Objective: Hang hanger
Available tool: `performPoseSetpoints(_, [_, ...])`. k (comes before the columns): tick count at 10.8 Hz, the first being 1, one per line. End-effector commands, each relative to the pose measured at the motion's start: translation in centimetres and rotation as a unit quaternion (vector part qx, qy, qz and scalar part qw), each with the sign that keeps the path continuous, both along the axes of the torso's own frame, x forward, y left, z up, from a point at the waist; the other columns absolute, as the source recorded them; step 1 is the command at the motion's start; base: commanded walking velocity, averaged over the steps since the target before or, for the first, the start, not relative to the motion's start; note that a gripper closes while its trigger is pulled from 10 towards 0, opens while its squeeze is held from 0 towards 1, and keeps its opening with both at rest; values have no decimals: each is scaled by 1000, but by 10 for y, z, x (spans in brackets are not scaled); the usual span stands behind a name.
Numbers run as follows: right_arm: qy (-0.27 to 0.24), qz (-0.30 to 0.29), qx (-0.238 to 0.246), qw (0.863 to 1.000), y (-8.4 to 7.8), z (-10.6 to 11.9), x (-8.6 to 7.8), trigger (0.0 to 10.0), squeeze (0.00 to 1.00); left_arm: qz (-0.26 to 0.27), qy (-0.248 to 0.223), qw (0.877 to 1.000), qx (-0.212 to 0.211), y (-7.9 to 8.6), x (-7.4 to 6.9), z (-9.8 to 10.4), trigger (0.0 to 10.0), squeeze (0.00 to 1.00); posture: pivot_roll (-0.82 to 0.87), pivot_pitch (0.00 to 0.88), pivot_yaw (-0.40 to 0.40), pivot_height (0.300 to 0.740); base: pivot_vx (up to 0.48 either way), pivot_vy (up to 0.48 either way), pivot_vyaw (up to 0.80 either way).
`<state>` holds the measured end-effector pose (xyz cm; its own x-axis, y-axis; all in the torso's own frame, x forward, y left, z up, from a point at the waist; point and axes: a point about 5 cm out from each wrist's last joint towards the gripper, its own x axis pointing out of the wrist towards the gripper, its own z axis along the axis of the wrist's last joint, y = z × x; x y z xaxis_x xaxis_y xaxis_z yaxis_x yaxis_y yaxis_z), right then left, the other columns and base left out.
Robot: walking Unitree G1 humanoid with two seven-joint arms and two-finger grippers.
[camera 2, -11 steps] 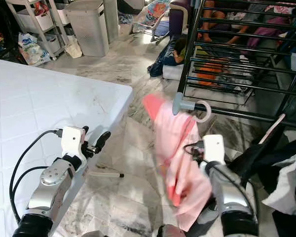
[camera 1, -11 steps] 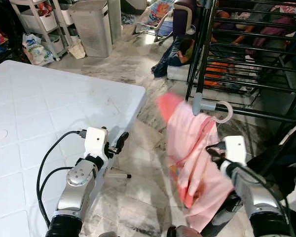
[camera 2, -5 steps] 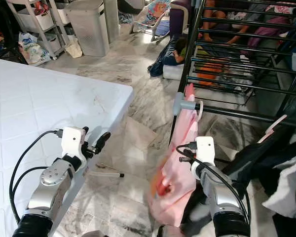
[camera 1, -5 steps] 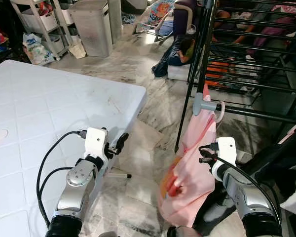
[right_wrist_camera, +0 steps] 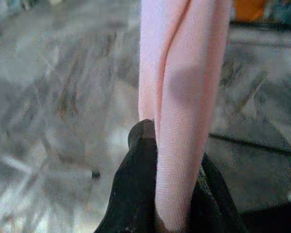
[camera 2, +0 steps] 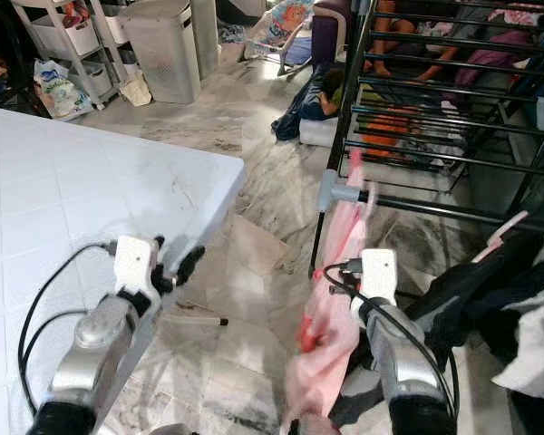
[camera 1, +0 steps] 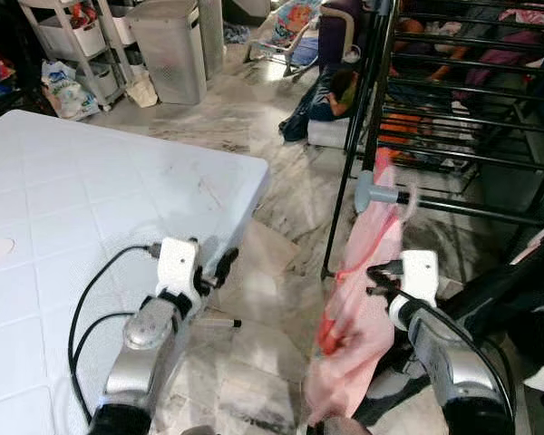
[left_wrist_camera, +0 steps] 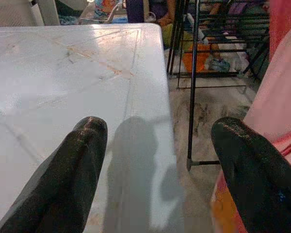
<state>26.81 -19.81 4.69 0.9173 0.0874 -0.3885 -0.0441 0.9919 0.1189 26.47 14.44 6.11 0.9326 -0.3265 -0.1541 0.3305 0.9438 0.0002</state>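
So from my seat, starting on the left: the white table (camera 1: 63, 208) takes up that whole side, and my left gripper (camera 1: 219, 268) hangs over its right edge. In the left wrist view its two black fingers (left_wrist_camera: 80, 165) are spread wide apart with nothing between them, table edge straight ahead. That arm's just sitting there.

Middle of the scene, the pale pink hanger (camera 1: 374, 192) with a pink garment (camera 1: 358, 299) on it sits up against a horizontal bar of the black drying rack (camera 1: 453, 100). I can't tell if the hook is actually over the bar or only touching it, that bit is blurry. The pink cloth drapes down from the hanger toward the floor, and the lower part is smeared.

Right side: my right gripper (camera 1: 377, 272) is just beside the garment, below the hanger. The right wrist view shows its fingers (right_wrist_camera: 138, 189) pinched on a fold of the pink fabric. Dark clothing (camera 1: 517, 290) hangs on the rack at the far right, and more laundry hangs on the rails behind.
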Motion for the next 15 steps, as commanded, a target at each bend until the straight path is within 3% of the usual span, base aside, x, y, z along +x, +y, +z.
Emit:
performPoseSetpoints(1, [-80,-14,9,997,-2,29,8,0,0,6,-12,1000,15,7,-2,6,10000,0,18,0,22,740,0,0,0])
performPoseSetpoints(2, [-123,3,-13,992,3,45,4,8784,0,15,-16,1000,16,16,-12,8,10000,0,22,1,17,740,0,0,0])
performPoseSetpoints(3, [-127,14,-34,991,8,43,-6,10000,0,21,-4,1000,21,22,-26,-1,10000,0,39,3,-1,740,0,0,0])
performPoseSetpoints(4, [-89,10,-46,995,14,23,-16,10000,0,27,23,999,39,29,-37,-16,10000,0,47,3,-6,740,0,0,0])
performPoseSetpoints(5, [-70,-4,-46,996,15,14,-17,10000,0,36,30,998,35,30,-34,-15,10000,0,65,41,6,740,0,0,0])
performPoseSetpoints(7, [-80,-67,-38,994,10,27,-14,10000,0,32,9,999,32,30,-28,5,10000,0,53,0,31,740,0,0,0])
performPoseSetpoints(8, [-70,-86,-25,994,15,35,3,10000,0,6,-26,999,24,22,3,29,10000,0,7,3,68,740,0,0,0])
performPoseSetpoints(9, [-66,-84,-40,993,13,22,2,10000,0,-9,-35,999,33,14,11,23,10000,0,4,0,49,740,0,0,0])
performPoseSetpoints(10, [-52,-117,-20,992,7,32,9,10000,0,19,-26,999,-32,13,29,40,10000,0,-8,0,55,740,0,0,0])
performPoseSetpoints(11, [-60,-78,-53,994,9,31,12,10000,0,-19,-52,998,14,6,29,40,10000,0,-2,0,46,740,0,0,0])
performPoseSetpoints(12, [4,-136,-33,990,-6,14,12,10000,0,-1,-56,998,22,10,32,38,10000,0,9,0,41,740,0,0,0])
performPoseSetpoints(13, [22,-137,-45,989,-11,12,10,10000,0,18,-54,998,16,17,31,37,10000,0,16,0,36,740,0,0,0])
performPoseSetpoints(14, [32,-137,-10,990,-8,9,6,10000,0,24,-45,998,21,21,27,32,10000,0,15,0,38,740,0,0,0])
performPoseSetpoints(15, [-5,-110,-31,993,-3,21,-7,10000,0,10,-30,999,27,24,16,26,10000,0,14,0,31,740,0,0,0])
